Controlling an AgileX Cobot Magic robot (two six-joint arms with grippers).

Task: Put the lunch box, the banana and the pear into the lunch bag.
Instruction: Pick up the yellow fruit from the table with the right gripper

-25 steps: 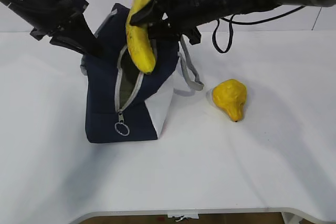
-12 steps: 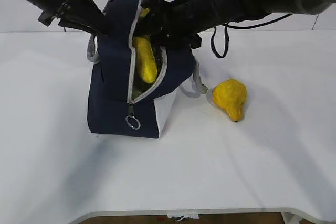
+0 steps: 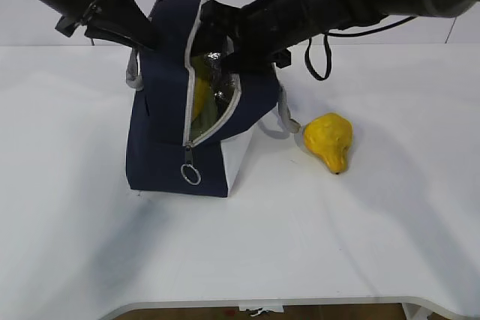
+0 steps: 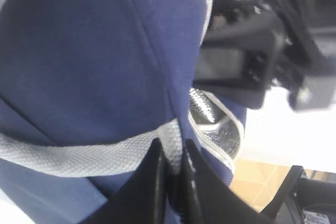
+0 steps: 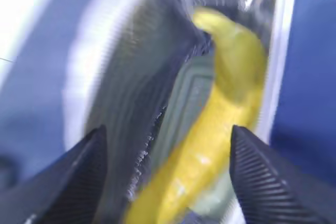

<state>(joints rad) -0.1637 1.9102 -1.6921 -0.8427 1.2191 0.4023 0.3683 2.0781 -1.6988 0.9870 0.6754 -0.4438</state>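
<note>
A white table (image 3: 247, 252) against a pale wall carries the tall navy-blue fabric lunch bag (image 3: 161, 148); the squat orange-yellow pear (image 3: 330, 142) lies beside it. The right wrist view shows the long yellow banana (image 5: 220, 129) inside, between the right gripper's (image 5: 165, 174) spread, empty fingers. The left gripper (image 4: 170, 177) is clamped on the bag's grey webbing handle (image 4: 79, 156).

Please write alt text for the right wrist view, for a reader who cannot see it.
Blurred view down into the open lunch bag: the banana lies loose inside, over the pale green lunch box. The open right gripper hangs above, one dark finger on each side, touching nothing.
</note>
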